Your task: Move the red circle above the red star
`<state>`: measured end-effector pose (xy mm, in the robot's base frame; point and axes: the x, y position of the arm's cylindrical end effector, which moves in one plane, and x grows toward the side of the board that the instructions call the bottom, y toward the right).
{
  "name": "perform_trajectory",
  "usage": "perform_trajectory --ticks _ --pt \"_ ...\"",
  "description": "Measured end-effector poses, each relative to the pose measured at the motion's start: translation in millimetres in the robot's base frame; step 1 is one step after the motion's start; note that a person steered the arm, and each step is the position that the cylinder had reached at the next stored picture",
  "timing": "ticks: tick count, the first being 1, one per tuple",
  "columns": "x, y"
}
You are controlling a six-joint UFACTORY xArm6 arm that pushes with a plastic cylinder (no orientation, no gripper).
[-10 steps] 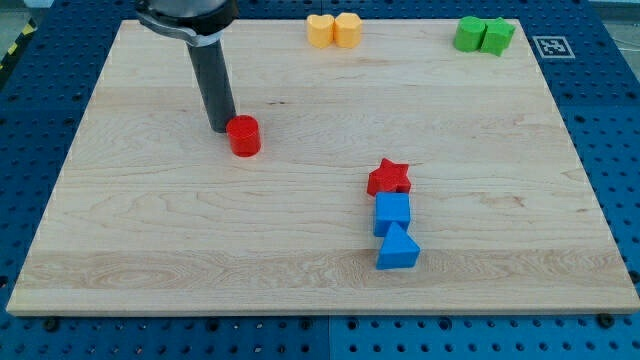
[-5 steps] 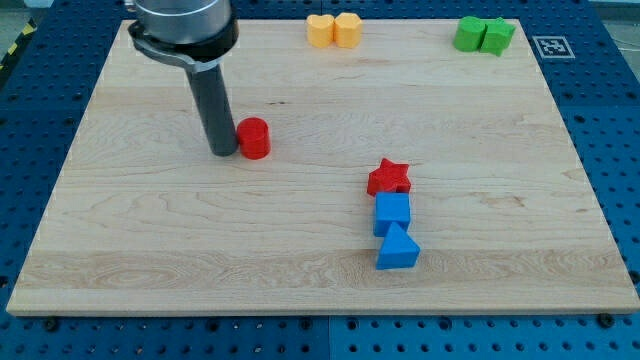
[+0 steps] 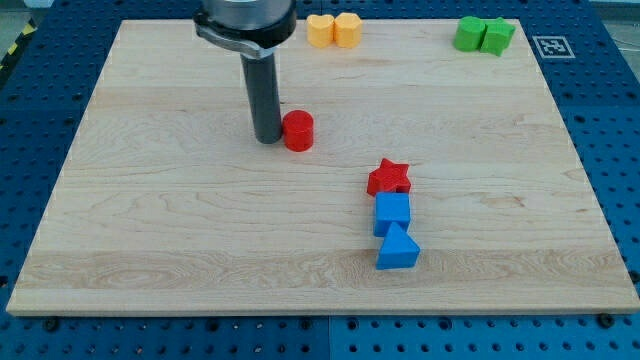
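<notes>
The red circle (image 3: 298, 131), a short red cylinder, stands on the wooden board (image 3: 150, 230) a little left of the view's middle. My tip (image 3: 267, 139) touches its left side. The red star (image 3: 389, 178) lies to the right of and below the circle, well apart from it. The dark rod rises from the tip toward the view's top.
A blue cube (image 3: 393, 213) and a blue triangle (image 3: 398, 248) sit in a column just below the red star. Two yellow blocks (image 3: 334, 29) lie at the top edge, and two green blocks (image 3: 484, 34) at the top right.
My tip has slid to the right, pushing the red circle along with it toward the red star. The other blocks have not moved.
</notes>
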<state>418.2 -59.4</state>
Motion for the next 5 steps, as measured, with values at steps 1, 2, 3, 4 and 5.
perform_trajectory --ticks 1,2,3,4,5 --pt "0.0 20.5" --pt "-0.1 31.7" --pt "-13.5 31.7" --pt "-15.5 42.0" --pt "-15.4 63.2"
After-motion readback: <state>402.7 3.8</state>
